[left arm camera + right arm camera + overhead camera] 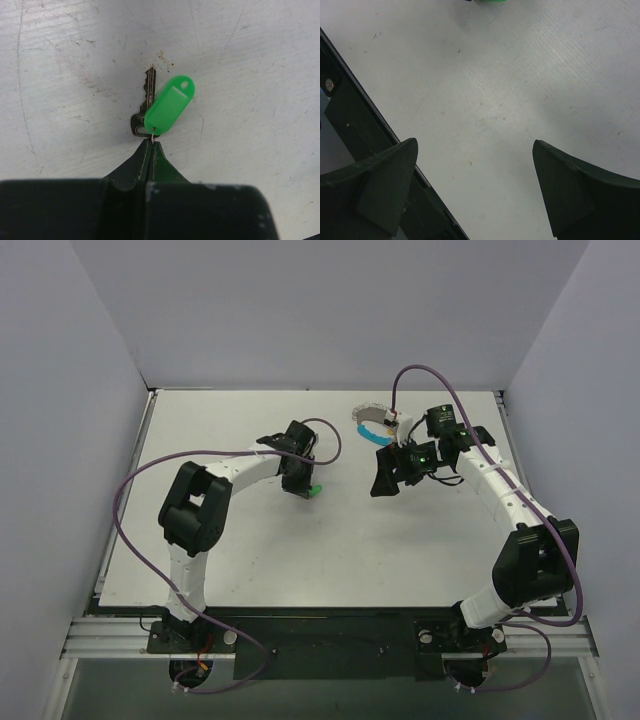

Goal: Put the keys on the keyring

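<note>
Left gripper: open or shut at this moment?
Shut. The left gripper shows fingertips pressed together, apparently pinching the thin wire link of the green-tagged key.

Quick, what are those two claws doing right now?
Left gripper: closed, pinching the thin wire loop of the green-tagged key.
Right gripper: wide open, holding nothing.
</note>
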`<action>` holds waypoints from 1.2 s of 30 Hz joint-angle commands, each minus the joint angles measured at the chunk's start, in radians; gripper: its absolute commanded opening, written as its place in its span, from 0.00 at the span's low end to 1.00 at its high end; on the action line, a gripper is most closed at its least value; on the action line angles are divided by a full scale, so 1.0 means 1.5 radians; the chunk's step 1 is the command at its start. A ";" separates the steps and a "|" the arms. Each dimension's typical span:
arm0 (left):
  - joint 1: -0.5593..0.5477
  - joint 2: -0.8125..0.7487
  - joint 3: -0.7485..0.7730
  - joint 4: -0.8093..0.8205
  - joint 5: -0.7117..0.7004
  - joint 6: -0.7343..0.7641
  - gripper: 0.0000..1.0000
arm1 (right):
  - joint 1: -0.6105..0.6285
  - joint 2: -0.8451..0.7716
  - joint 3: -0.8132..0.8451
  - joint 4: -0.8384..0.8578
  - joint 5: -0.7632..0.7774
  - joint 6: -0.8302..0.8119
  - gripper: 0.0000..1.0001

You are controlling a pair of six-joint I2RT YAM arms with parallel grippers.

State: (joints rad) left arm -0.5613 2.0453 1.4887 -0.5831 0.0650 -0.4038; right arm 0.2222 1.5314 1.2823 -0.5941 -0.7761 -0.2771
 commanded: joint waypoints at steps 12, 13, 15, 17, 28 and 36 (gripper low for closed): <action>-0.038 -0.404 -0.244 0.136 0.222 0.382 0.00 | 0.048 -0.113 -0.028 -0.167 -0.078 -0.346 0.98; -0.043 -0.440 -0.266 0.145 0.253 0.418 0.00 | 0.070 -0.124 -0.041 -0.174 -0.070 -0.423 0.99; -0.048 -0.564 -0.347 0.225 0.321 0.496 0.00 | 0.099 -0.162 -0.052 -0.189 -0.041 -0.492 1.00; -0.051 -0.658 -0.469 0.330 0.354 0.534 0.00 | 0.115 -0.153 -0.030 -0.220 -0.045 -0.514 1.00; -0.116 -0.786 -0.654 0.682 0.373 0.381 0.00 | 0.274 -0.102 0.074 -0.351 -0.167 -0.589 0.72; -0.200 -0.782 -0.723 0.795 0.277 0.314 0.00 | 0.286 -0.111 0.046 -0.285 -0.155 -0.512 0.59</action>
State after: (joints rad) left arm -0.8288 0.8776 0.4385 0.4381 0.5594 0.1417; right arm 0.6506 1.3758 1.3548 -1.0573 -0.9825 -1.1080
